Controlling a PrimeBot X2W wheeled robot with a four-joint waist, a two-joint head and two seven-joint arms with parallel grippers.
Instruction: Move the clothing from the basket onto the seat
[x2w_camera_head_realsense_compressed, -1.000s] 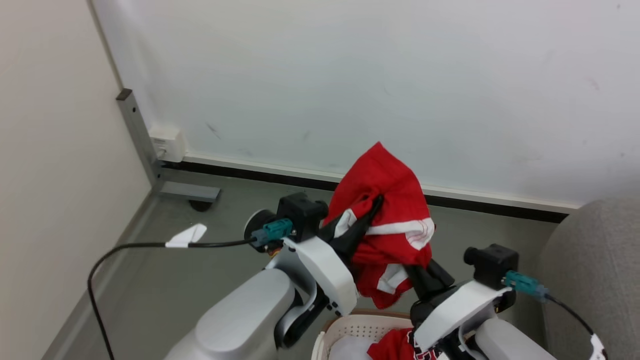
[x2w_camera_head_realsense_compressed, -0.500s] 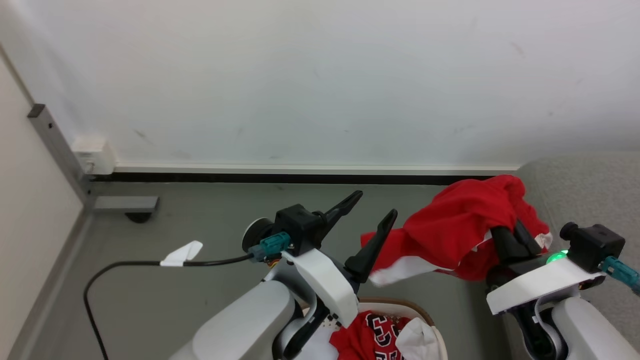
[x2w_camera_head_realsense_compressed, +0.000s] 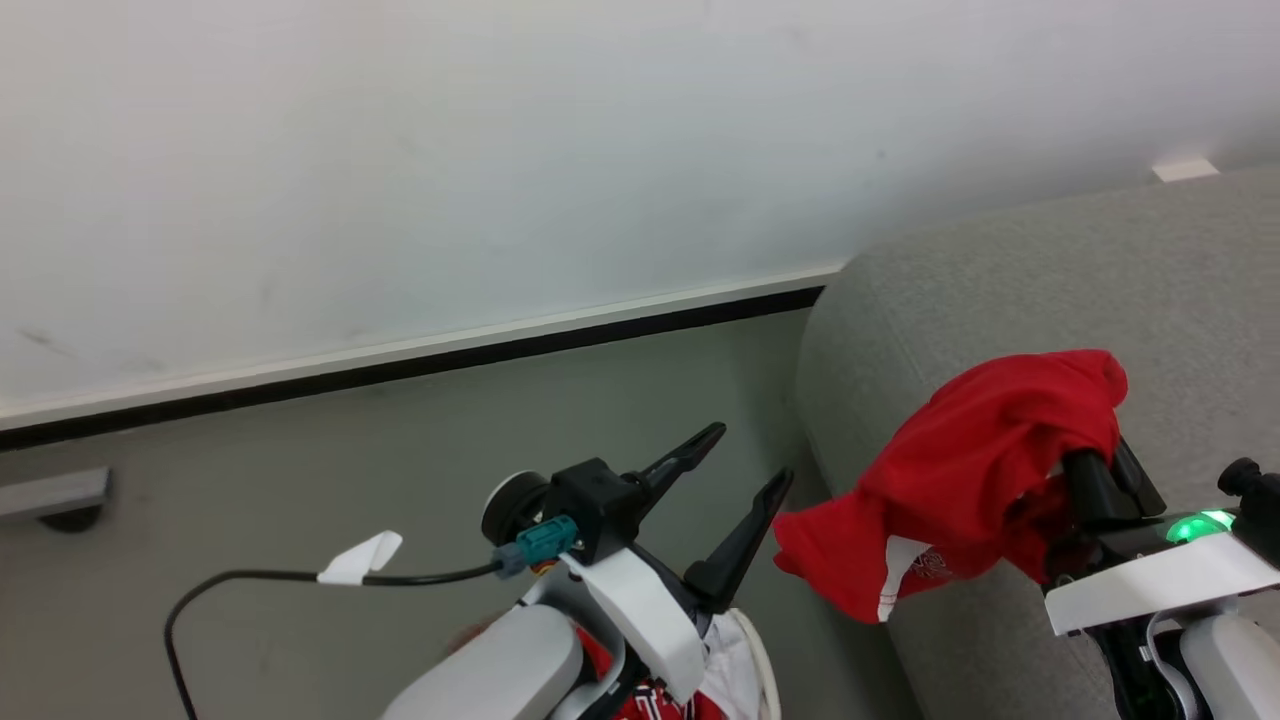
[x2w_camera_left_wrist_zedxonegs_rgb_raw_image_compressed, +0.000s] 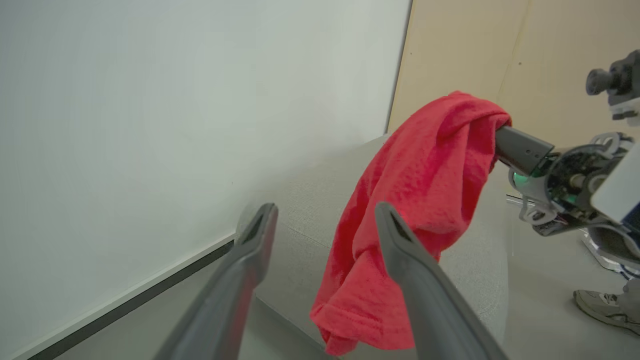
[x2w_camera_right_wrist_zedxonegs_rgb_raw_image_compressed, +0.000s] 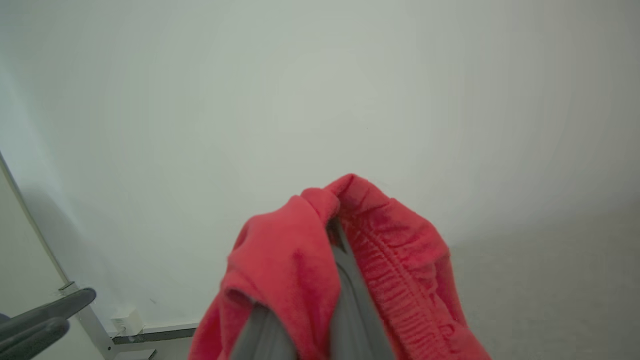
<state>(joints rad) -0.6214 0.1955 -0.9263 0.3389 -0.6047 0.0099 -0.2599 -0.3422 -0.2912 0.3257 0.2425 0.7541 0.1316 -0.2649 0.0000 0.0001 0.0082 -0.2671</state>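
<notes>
My right gripper (x2w_camera_head_realsense_compressed: 1098, 468) is shut on a red garment (x2w_camera_head_realsense_compressed: 975, 460) of the clothing, holding it above the rounded arm of the grey seat (x2w_camera_head_realsense_compressed: 1050, 290). The cloth drapes over the fingers and hides their tips. In the left wrist view the red garment (x2w_camera_left_wrist_zedxonegs_rgb_raw_image_compressed: 425, 175) hangs from the right gripper (x2w_camera_left_wrist_zedxonegs_rgb_raw_image_compressed: 520, 146) beyond my open, empty left gripper (x2w_camera_left_wrist_zedxonegs_rgb_raw_image_compressed: 324, 210). The left gripper (x2w_camera_head_realsense_compressed: 750, 455) stands over the floor, left of the seat. The basket's rim (x2w_camera_head_realsense_compressed: 764, 668) peeks out at the bottom edge, with red and white clothing (x2w_camera_head_realsense_compressed: 722, 650) in it. The right wrist view shows the red garment (x2w_camera_right_wrist_zedxonegs_rgb_raw_image_compressed: 285, 260) wrapped around the shut fingers.
A pale wall with a black baseboard (x2w_camera_head_realsense_compressed: 450, 360) runs behind the grey floor. A black cable with a white tag (x2w_camera_head_realsense_compressed: 360, 557) trails from my left wrist. A grey metal foot (x2w_camera_head_realsense_compressed: 50, 493) sits at the far left. A person's shoe (x2w_camera_left_wrist_zedxonegs_rgb_raw_image_compressed: 605, 307) shows beyond the seat.
The camera has swung right toward the seat. My left gripper opened and let go of the red garment. The right gripper carried the garment rightward over the seat's arm.
</notes>
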